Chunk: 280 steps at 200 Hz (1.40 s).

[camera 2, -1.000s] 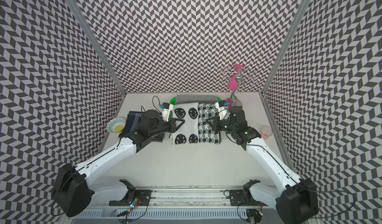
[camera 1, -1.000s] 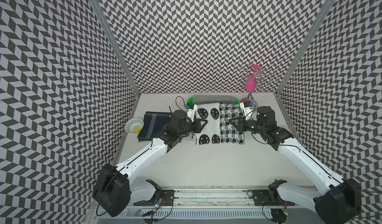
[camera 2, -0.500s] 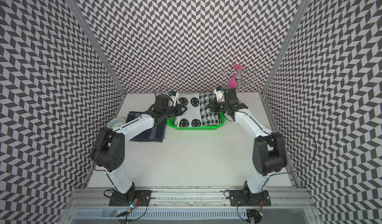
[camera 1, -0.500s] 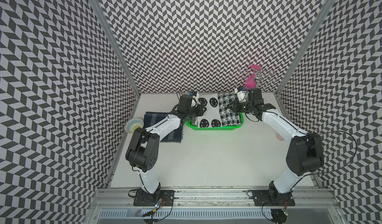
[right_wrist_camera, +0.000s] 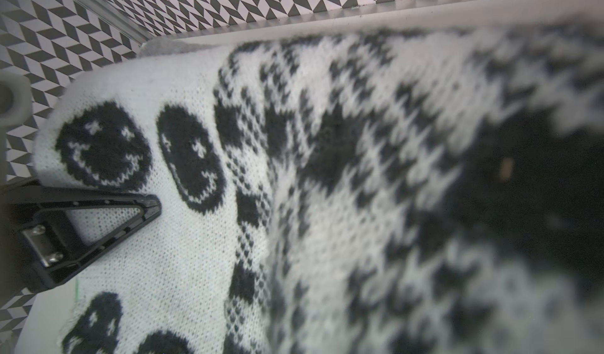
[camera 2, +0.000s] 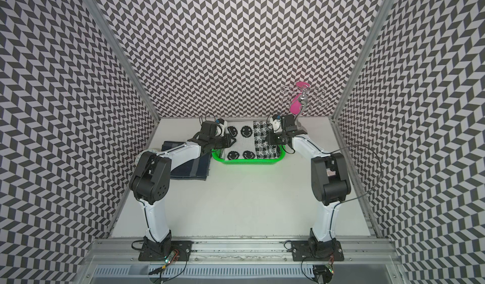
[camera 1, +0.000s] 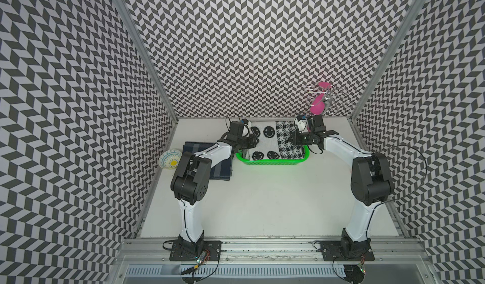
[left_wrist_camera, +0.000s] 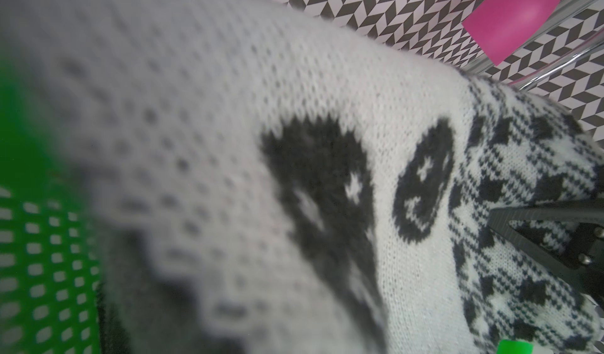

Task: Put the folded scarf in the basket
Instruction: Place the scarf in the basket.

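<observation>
White tabletop (camera 1: pixel 262 204): scarf (camera 1: pixel 265 143) sits over basket (camera 1: pixel 273 162), left jaws and right jaws seemingly clamped on its ends.

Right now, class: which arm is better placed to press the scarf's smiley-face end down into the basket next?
Left, probably. The left claw is shut on the scarf at its smiley end, by that side of the basket; the right claw grips the checked end.
</observation>
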Tool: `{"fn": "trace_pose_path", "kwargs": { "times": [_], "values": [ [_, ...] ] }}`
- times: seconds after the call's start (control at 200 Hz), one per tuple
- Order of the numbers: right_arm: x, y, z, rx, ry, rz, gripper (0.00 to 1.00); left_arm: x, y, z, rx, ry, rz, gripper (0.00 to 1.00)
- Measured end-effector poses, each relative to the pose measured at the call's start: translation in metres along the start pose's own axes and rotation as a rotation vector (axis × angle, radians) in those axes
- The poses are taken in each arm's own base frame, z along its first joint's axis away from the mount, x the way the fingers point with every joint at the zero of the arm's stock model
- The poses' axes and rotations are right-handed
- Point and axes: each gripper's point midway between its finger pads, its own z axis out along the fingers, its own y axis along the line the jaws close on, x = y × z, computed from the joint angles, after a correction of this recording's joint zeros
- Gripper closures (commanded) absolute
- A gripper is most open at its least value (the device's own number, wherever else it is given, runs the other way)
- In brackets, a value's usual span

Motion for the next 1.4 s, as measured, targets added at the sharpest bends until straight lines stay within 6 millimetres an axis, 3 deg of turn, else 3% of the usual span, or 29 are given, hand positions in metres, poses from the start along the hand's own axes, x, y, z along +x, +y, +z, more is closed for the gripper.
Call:
{"fn": "trace_pose_path", "kwargs": {
  "times": [0.12, 0.185, 0.356, 0.556, 0.731, 0.871, 1.102, 1.232, 1.402],
  "values": [
    [0.003, -0.005, 0.005, 0.016, 0.008, 0.001, 0.81, -0.001, 0.002, 0.0, -0.011, -0.004, -0.001, 0.94],
    [0.004, -0.007, 0.005, 0.023, 0.008, 0.002, 0.62, -0.001, 0.003, 0.0, -0.018, -0.006, -0.001, 0.92],
    [0.002, -0.012, 0.005, 0.056, -0.002, -0.014, 0.44, -0.002, 0.006, 0.0, -0.035, -0.008, -0.002, 0.86],
    [0.002, -0.017, -0.001, 0.097, -0.008, -0.024, 0.41, -0.005, 0.007, -0.003, -0.056, -0.011, 0.002, 0.77],
    [-0.004, -0.015, -0.022, 0.131, -0.034, -0.035, 0.36, -0.008, 0.005, -0.009, -0.07, -0.015, 0.001, 0.6],
    [-0.013, -0.011, -0.037, 0.153, -0.065, -0.051, 0.35, -0.012, 0.004, -0.014, -0.083, -0.029, 0.004, 0.53],
    [0.0, -0.018, -0.046, 0.196, -0.046, -0.047, 0.35, -0.015, 0.006, -0.025, -0.128, -0.035, 0.005, 0.52],
    [0.007, -0.017, -0.056, 0.209, -0.039, -0.044, 0.35, -0.026, 0.0, -0.042, -0.153, -0.068, 0.022, 0.51],
    [0.002, -0.01, -0.076, 0.218, -0.067, -0.051, 0.35, -0.042, -0.008, -0.068, -0.186, -0.123, 0.046, 0.51]
  ]
}}
